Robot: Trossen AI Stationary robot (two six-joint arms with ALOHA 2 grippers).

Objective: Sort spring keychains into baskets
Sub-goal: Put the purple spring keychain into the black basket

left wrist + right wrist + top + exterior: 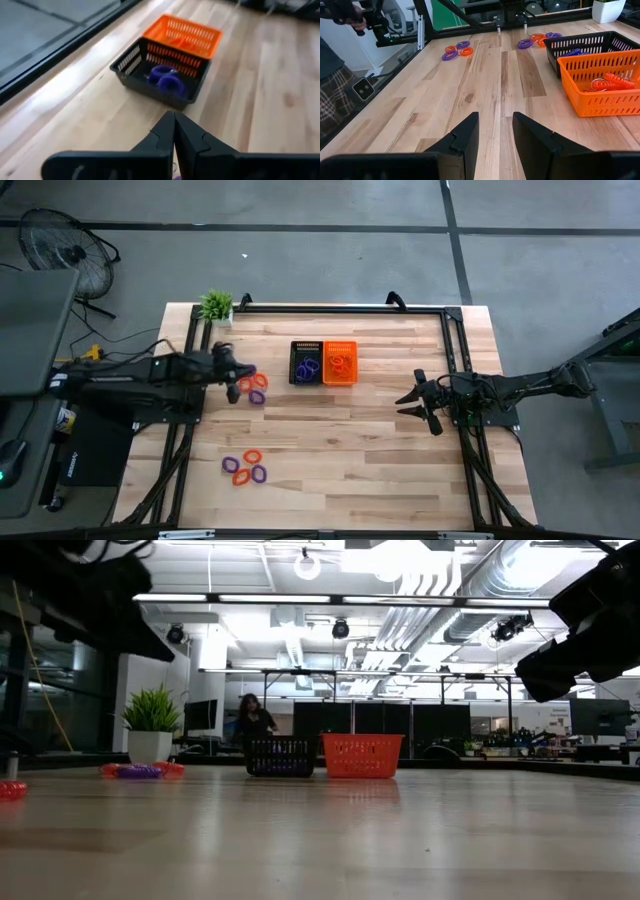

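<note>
Purple keychains (pixel 306 367) fill the black basket (pixel 294 364), orange ones the orange basket (pixel 340 378); two clusters wait left of centre; left claw (pixel 240 374) closed, right claw (pixel 408 403) open, empty

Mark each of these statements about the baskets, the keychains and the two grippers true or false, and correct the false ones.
1. The black mesh plastic basket holds purple coiled spring keychains. True.
2. The bright orange mesh plastic basket is empty. False: orange-red coiled keychains lie in it.
3. The right gripper is open and holds nothing. True.
4. The left gripper is wide open. False: it is shut.
5. All keychains are sorted. False: loose keychains lie on the wooden table.
</note>
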